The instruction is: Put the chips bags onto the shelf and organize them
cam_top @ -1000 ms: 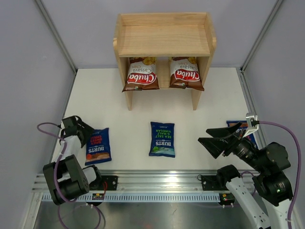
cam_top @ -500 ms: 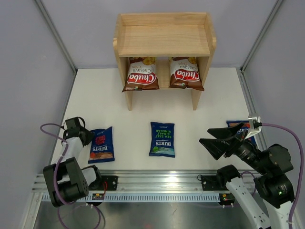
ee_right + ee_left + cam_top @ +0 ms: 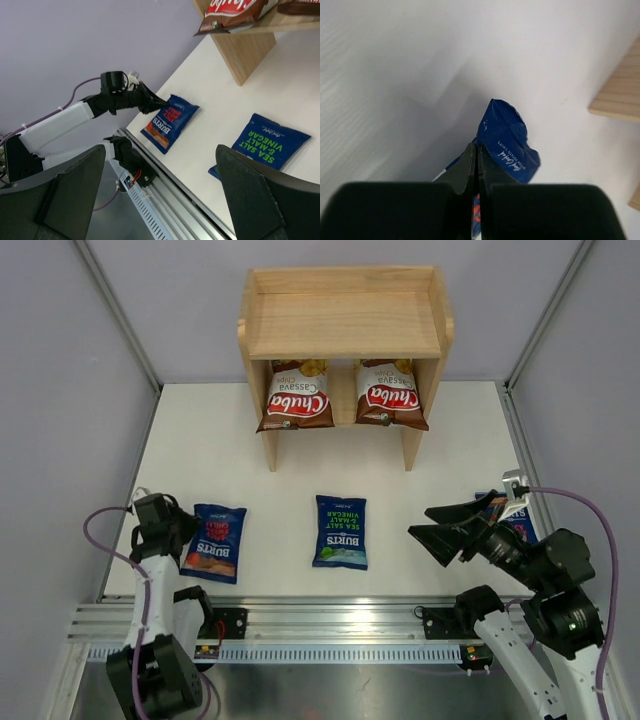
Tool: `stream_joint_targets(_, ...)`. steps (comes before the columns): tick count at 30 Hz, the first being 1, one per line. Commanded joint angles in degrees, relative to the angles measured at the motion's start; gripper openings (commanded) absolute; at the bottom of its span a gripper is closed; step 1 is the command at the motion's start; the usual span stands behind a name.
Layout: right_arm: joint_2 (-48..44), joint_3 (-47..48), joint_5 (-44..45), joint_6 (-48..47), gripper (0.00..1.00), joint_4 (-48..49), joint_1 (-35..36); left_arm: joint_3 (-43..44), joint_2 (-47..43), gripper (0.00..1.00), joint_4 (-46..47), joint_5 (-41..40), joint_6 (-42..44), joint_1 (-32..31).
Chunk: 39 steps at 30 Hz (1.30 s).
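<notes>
Two brown-and-white Chuba chips bags (image 3: 296,397) (image 3: 390,395) lie side by side on the lower tier of the wooden shelf (image 3: 345,325). A dark blue Burts bag (image 3: 215,542) lies at the near left of the table. My left gripper (image 3: 187,531) is shut on its left edge, and in the left wrist view blue foil (image 3: 507,145) sticks out past the closed tips (image 3: 476,150). A second Burts bag (image 3: 340,531) lies flat in the middle. A third (image 3: 522,522) lies at the right, mostly hidden under my right arm. My right gripper (image 3: 432,528) hovers open and empty.
The shelf's top tier (image 3: 345,320) has a raised rim and holds nothing. Grey walls close in the left, right and back of the white table (image 3: 230,450). A metal rail (image 3: 330,615) runs along the near edge between the arm bases.
My left gripper has gone from open to shut on the left Burts bag's edge, and the bag has shifted slightly right and turned. My right gripper drifted a little left, still open.
</notes>
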Motion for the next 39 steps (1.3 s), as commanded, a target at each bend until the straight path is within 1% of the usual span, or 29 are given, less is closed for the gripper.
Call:
stream_joint_targets(1, 2.71, -3.95, -4.09, 2.93, 0.99, 5.84, 0.07, 3.85, -7.97, 0.0, -2.89, 5.07, -2.65, -0.37)
stream_joint_targets(3, 3.67, -6.58, -5.59, 5.3, 1.0, 9.71, 0.16, 6.92, -10.8, 0.0, -6.5, 5.6, -3.35, -0.55)
stream_joint_targets(6, 5.78, -10.01, -8.31, 8.37, 0.99, 16.21, 0.07, 10.18, -14.94, 0.0, -9.4, 8.75, -3.88, -0.46)
stream_joint_targets(7, 6.48, -10.99, -9.63, 9.17, 0.99, 17.97, 0.07, 12.8, -15.47, 0.0, -10.02, 10.77, -4.05, -0.55)
stream_joint_targets(8, 8.14, -11.87, -10.25, 10.22, 0.99, 21.64, 0.16, 14.13, -16.43, 0.0, -11.42, 11.66, -4.14, -0.55)
stream_joint_targets(10, 10.17, -14.24, -12.44, 13.3, 1.0, 25.79, 0.07, 18.07, -17.31, 0.0, -11.87, 14.55, -4.58, -0.46)
stream_joint_targets(11, 12.36, -15.03, -13.23, 14.53, 0.99, 31.03, 0.07, 19.49, -17.84, 0.0, -12.65, 15.26, -4.84, -0.46)
stream_joint_targets(13, 14.48, -17.05, -14.9, 17.78, 0.99, 35.37, 0.16, 23.17, -18.72, 0.0, -12.75, 17.89, -5.55, -0.46)
stream_joint_targets(14, 15.62, -17.58, -15.43, 18.58, 0.99, 39.04, 0.07, 24.33, -18.81, 0.0, -13.44, 18.6, -5.81, -0.55)
stream_joint_targets(17, 20.97, -18.73, -16.84, 21.65, 1.0, 45.2, 0.16, 28.1, -18.72, 0.0, -13.19, 22.73, -7.39, -0.46)
stream_joint_targets(19, 22.92, -19.61, -17.72, 23.15, 0.99, 49.08, 0.25, 29.61, -18.72, 0.0, -11.79, 26.32, -10.11, -0.46)
stream_joint_targets(20, 23.88, -19.87, -17.9, 23.76, 0.99, 52.84, 0.6, 31.18, -18.64, 0.0, -10.48, 27.39, -11.08, -0.55)
stream_joint_targets(22, 26.34, -20.05, -17.2, 24.56, 0.99, 55.76, 2.44, 33.12, -18.29, 0.0, -9.15, 29.93, -13.63, -0.55)
stream_joint_targets(23, 27.92, -19.87, -16.68, 24.39, 0.99, 58.3, 3.49, 35.22, -18.28, 0.0, -7.06, 30.56, -15.55, -0.46)
stream_joint_targets(24, 28.63, -19.61, -15.1, 24.12, 0.99, 59.11, 6.29, 36.37, -18.02, 0.0, -5.99, 31.08, -16.26, -0.46)
stream_joint_targets(26, 31.17, -18.39, -13.43, 21.77, 0.99, 60.95, 9.55, 39.7, -16.28, 0.0, -5.45, 32.49, -17.93, -0.63)
stream_joint_targets(27, 31.8, -17.94, -10.72, 21.05, 0.99, 61.57, 13.66, 42.77, -15.39, 0.0, -5.19, 33.02, -18.38, -0.81)
stream_joint_targets(28, 32.59, -17.59, -9.21, 20.09, 1.0, 63.06, 15.61, 43.84, -13.91, 0.0, -4.23, 33.37, -19.25, -1.42)
stream_joint_targets(31, 36.27, -16.18, -2.89, 15.61, 0.99, 66.31, 21.68, 45.6, -12.05, 0.0, 0.16, 36.35, -24.69, -2.22)
stream_joint_targets(32, 38.02, -15.83, -1.04, 13.51, 0.99, 68.59, 25.35, 45.96, -11.35, 0.0, 2.35, 36.62, -26.97, -2.83)
stream_joint_targets(33, 38.83, -15.48, 2.63, 12.44, 0.99, 69.57, 26.78, 46.4, -11.25, 0.0, 3.24, 36.71, -27.95, -3.18)
stream_joint_targets(35, 41.89, -14.6, 5.38, 9.12, 0.99, 72.37, 30.64, 47.1, -11.34, 0.0, 5.61, 36.36, -29.71, -4.23)
stream_joint_targets(36, 42.95, -13.64, 7.91, 8.22, 0.99, 73.52, 31.79, 47.1, -11.25, 0.0, 7.01, 36.62, -32.24, -4.41)
stream_joint_targets(39, 47.96, -11.97, 10.66, 5.67, 0.99, 80.02, 35.04, 46.05, -11.25, 0.0, 12.91, 38.21, -37.61, -5.73)
